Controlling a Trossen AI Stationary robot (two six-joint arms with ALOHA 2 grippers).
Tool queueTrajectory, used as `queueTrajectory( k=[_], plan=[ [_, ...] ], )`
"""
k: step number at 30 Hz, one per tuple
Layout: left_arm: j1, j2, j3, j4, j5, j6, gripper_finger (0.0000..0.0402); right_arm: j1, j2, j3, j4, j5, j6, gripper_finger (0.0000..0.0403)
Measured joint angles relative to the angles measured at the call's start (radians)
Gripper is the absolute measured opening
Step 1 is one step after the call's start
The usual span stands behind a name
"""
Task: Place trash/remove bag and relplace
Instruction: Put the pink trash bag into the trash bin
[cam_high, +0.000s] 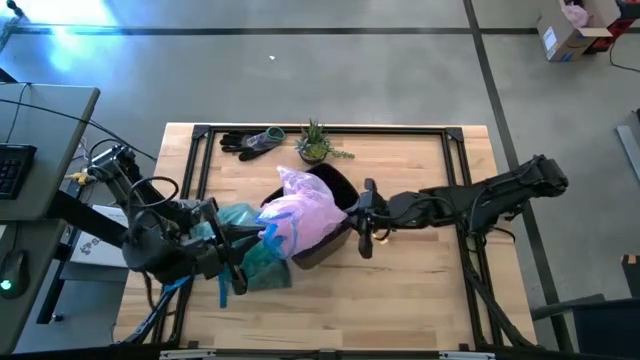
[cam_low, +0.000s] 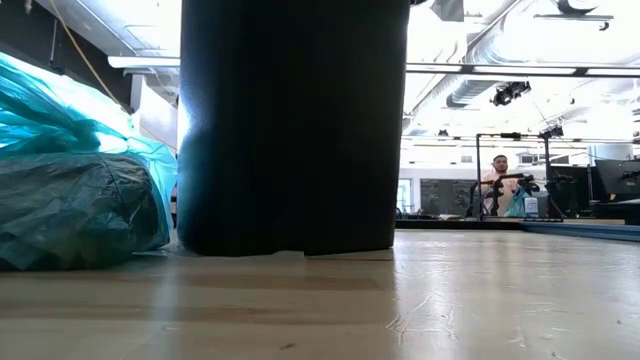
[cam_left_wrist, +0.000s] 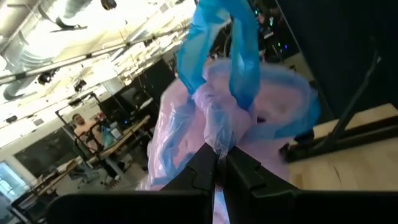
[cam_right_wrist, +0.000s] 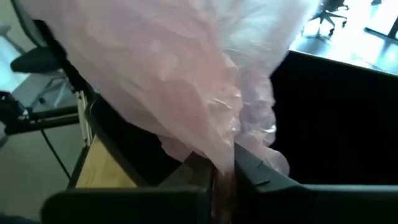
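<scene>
A pale pink plastic bag (cam_high: 305, 215) with blue drawstring ties (cam_left_wrist: 217, 56) is draped over the top of a black bin (cam_low: 290, 125) standing mid-table. My left gripper (cam_high: 262, 236) is shut on the pink bag at the bin's left side. My right gripper (cam_high: 358, 212) is shut on it at the bin's right side. The teal bag (cam_high: 250, 255) lies crumpled on the table left of the bin, its underside on the wood (cam_low: 70, 205). The trash is in the teal bag. My left gripper pinches a gathered fold of the pink bag (cam_left_wrist: 214, 146) between its two fingers, just below the blue ties, coming about level from the table's left. The film rises slack from the fingers toward the bin. My right gripper pinches a bunched edge of the pink bag (cam_right_wrist: 227, 158) between its two fingers, coming from the table's right and slanting slightly down, close to the bin's rim (cam_right_wrist: 336, 124). The film spreads away from the fingers over the bin's opening.
Dark gloves (cam_high: 250, 142) and a small green plant (cam_high: 316, 143) sit near the table's far edge. A black frame (cam_high: 460, 170) runs around the tabletop. Bare wood (cam_high: 420, 290) lies in front of the bin, toward the near right. A person sits far off in the room (cam_low: 497, 180).
</scene>
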Motion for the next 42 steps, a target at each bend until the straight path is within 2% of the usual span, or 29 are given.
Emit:
queueTrajectory(
  k=[2,5,11,15,22,31,33,36,42],
  plan=[
    [0.011,0.0,0.0,-0.047,0.005,-0.046,0.0,0.011,0.001,0.0,0.002,0.0,-0.017,0.0025],
    [0.028,0.0,0.0,-0.093,0.031,-0.095,0.0,0.033,-0.002,0.018,-0.031,0.012,-0.038,0.0076],
    [0.036,0.001,-0.001,-0.103,0.034,-0.08,0.0,0.097,-0.009,0.156,-0.215,0.159,-0.062,0.0189],
    [0.036,0.001,-0.001,-0.117,0.002,-0.071,0.0,0.147,-0.008,0.261,-0.367,0.269,-0.063,0.0228],
    [0.036,0.001,-0.001,-0.163,-0.06,-0.09,0.0,0.244,-0.008,0.381,-0.45,0.388,-0.081,0.0236],
    [0.035,0.001,-0.001,-0.185,-0.128,-0.089,0.0,0.324,-0.009,0.396,-0.454,0.414,-0.101,0.0236],
    [0.035,0.001,-0.001,-0.185,-0.129,-0.09,0.0,0.333,-0.009,0.396,-0.47,0.466,-0.111,0.0236],
    [0.035,0.001,-0.001,-0.165,-0.114,-0.088,0.0,0.319,-0.009,0.396,-0.484,0.517,-0.133,0.0236],
    [0.035,0.001,-0.001,0.039,-0.113,0.019,0.0,0.193,0.018,0.396,-0.487,0.427,-0.171,0.0227]
  ],
)
